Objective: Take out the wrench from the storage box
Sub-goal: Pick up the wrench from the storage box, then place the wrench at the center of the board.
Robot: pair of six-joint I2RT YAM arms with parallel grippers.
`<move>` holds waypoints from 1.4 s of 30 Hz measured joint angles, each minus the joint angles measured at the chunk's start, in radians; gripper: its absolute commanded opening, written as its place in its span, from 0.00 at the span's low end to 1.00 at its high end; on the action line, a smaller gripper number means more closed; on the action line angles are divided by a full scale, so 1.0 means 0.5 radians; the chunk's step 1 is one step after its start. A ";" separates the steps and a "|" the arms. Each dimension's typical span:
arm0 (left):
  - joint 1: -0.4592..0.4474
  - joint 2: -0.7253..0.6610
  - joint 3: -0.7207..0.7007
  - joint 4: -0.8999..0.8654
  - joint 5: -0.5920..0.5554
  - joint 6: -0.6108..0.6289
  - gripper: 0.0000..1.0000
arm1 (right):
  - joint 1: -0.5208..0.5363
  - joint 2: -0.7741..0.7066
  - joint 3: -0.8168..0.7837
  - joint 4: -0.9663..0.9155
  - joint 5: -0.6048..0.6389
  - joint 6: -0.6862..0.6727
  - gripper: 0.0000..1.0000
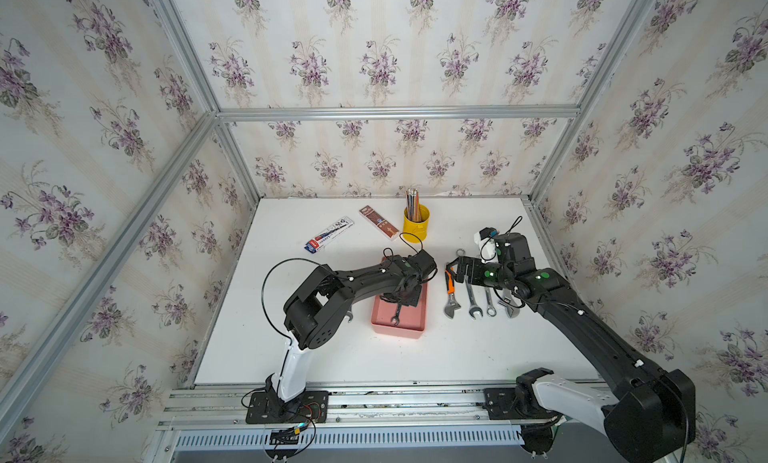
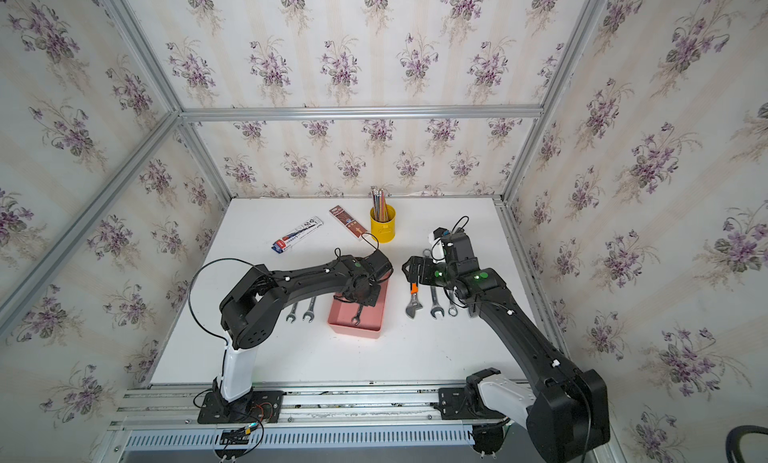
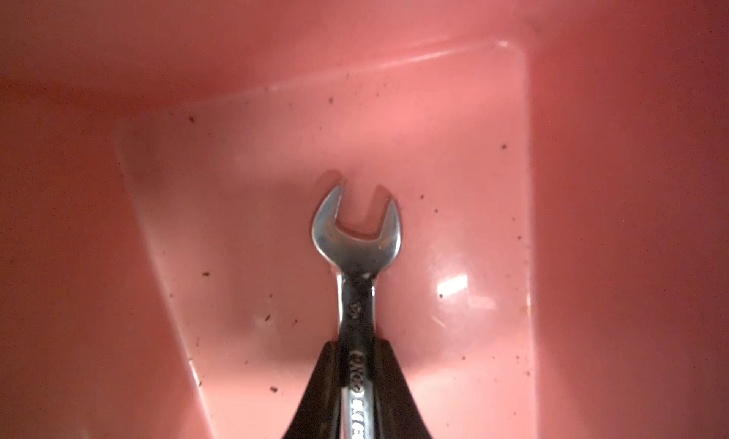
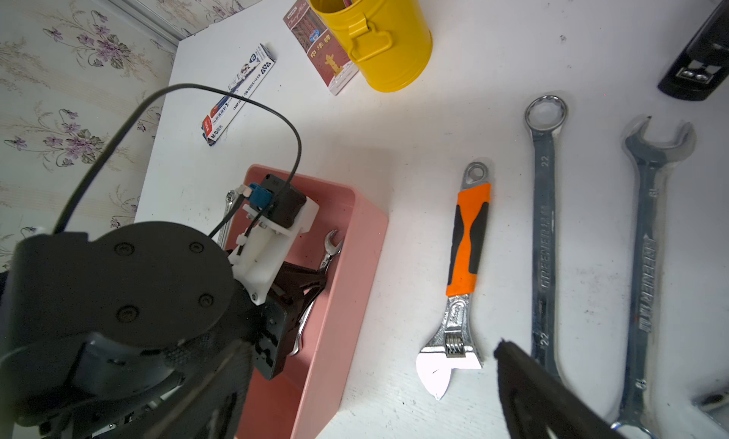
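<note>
White counter (image 1: 332, 357) holds the pink storage box (image 1: 397, 333), where the left gripper (image 3: 357, 352) pinches the wrench (image 3: 357, 236) mid-handle, likely hard, heavy and slippery, while the right gripper (image 1: 454, 270) at three o'clock gapes wide.

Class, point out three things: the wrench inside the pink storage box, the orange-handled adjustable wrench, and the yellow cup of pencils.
wrench (image 3: 357, 236): left wrist view, on its open-end head.
adjustable wrench (image 4: 468, 236): right wrist view, middle of its handle.
yellow cup (image 1: 416, 222): in a top view, on its outer wall.

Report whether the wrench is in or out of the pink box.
In: the wrench sits inside the storage box walls, left gripper shut on its shank.
</note>
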 measured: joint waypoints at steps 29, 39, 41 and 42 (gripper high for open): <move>0.163 -0.449 0.243 -0.514 -0.034 0.140 0.19 | 0.000 0.001 0.000 0.043 -0.045 0.011 1.00; 0.581 -0.840 -0.353 -0.502 -0.143 0.333 0.20 | 0.002 -0.006 -0.029 0.143 -0.101 0.032 1.00; 0.688 -0.881 -0.470 -0.461 -0.150 0.395 0.20 | 0.002 -0.005 -0.029 0.143 -0.103 0.033 1.00; 0.749 -0.898 -0.527 -0.438 -0.157 0.426 0.20 | 0.003 -0.005 -0.029 0.143 -0.105 0.035 1.00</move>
